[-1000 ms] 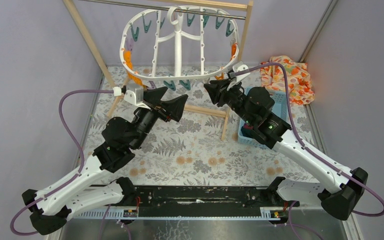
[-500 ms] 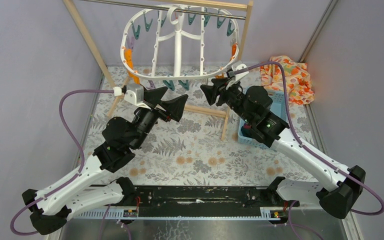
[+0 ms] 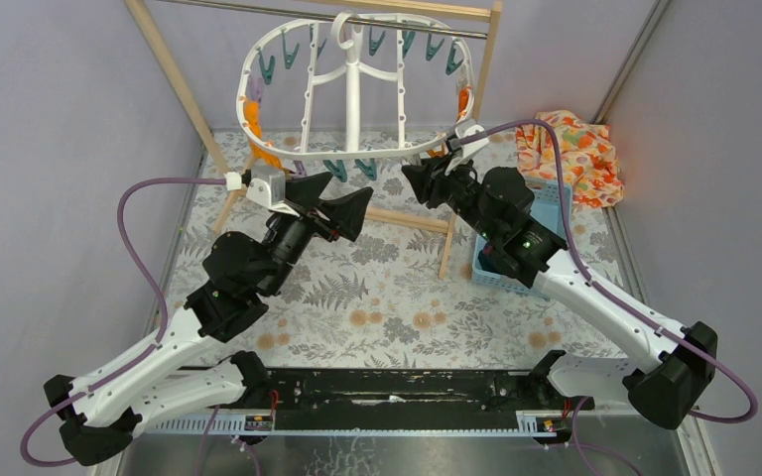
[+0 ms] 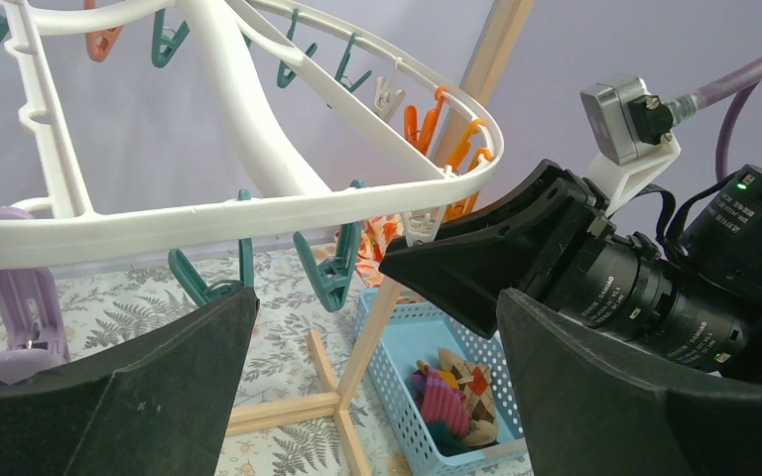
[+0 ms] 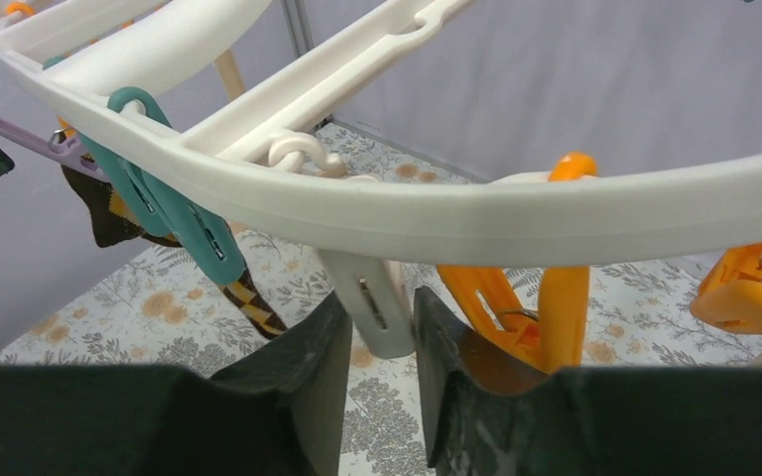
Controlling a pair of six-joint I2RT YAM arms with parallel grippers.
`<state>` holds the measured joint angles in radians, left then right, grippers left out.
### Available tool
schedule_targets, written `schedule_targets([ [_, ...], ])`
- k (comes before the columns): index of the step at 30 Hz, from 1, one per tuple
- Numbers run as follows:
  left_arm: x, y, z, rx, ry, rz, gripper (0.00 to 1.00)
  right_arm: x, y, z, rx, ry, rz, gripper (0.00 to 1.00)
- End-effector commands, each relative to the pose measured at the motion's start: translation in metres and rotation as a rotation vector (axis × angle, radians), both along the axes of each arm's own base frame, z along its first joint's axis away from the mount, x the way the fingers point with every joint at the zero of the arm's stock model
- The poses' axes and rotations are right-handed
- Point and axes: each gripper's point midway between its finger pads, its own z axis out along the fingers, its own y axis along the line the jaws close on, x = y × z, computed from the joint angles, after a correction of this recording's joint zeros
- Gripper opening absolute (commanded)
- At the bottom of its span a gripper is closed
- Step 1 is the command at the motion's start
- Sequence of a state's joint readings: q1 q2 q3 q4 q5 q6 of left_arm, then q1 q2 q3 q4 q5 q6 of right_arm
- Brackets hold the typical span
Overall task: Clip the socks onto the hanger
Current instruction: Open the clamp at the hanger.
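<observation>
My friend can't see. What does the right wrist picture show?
The right gripper pinches a white peg hanging from the hanger rim. Orange pegs hang at picture right, a teal peg and a brown checked sock at left.

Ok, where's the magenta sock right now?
In the left wrist view, the magenta sock lies in the blue basket, right of the wooden rack's leg.

- Top camera: being held above and behind the near edge of the table (image 3: 387, 288), being pointed down and forward; far.
- Left wrist camera: being aimed forward and somewhat down past the hanger (image 3: 353, 99) rim; near.
- Right wrist camera: being held close in front of that rim, a white peg (image 5: 372, 297) being framed; nearest.
- Shared: the rim is being covered by all three views, the basket (image 4: 397, 327) by the top and left wrist views.
</observation>
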<state>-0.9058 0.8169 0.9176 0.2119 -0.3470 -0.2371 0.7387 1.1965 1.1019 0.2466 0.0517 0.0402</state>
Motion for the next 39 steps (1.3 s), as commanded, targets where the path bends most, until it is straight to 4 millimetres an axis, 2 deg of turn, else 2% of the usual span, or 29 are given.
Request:
schedule_targets([
  [1,0.001,0.007,0.005,-0.007,-0.011,0.026,0.99,0.001,-0.001,0.026,0.08,-0.057,0.019,0.32],
  [9,0.001,0.003,0.005,-0.007,-0.011,0.011,0.99,-0.007,-0.006,0.034,0.104,-0.061,0.03,0.13],
  [13,-0.002,-0.002,0.009,-0.013,-0.016,-0.018,0.99,-0.019,-0.002,0.04,0.114,-0.065,0.089,0.09],
  [17,-0.01,-0.009,0.017,-0.026,-0.031,-0.081,0.99,-0.032,0.0,0.042,0.103,-0.065,0.145,0.0],
  [22,-0.019,-0.014,0.028,-0.051,-0.045,-0.138,0.99,-0.038,0.001,0.037,0.049,-0.048,0.179,0.0],
  [29,-0.023,-0.014,0.035,-0.072,-0.052,-0.152,0.99,-0.032,0.006,0.01,-0.024,0.022,0.19,0.0],
  [32,-0.023,-0.014,0.035,-0.07,-0.052,-0.156,0.99,-0.041,0.011,0.012,-0.014,0.016,0.249,0.0],
  [39,-0.03,-0.019,0.041,-0.063,-0.063,-0.2,0.99,-0.059,0.011,0.032,0.013,-0.013,0.328,0.0],
])
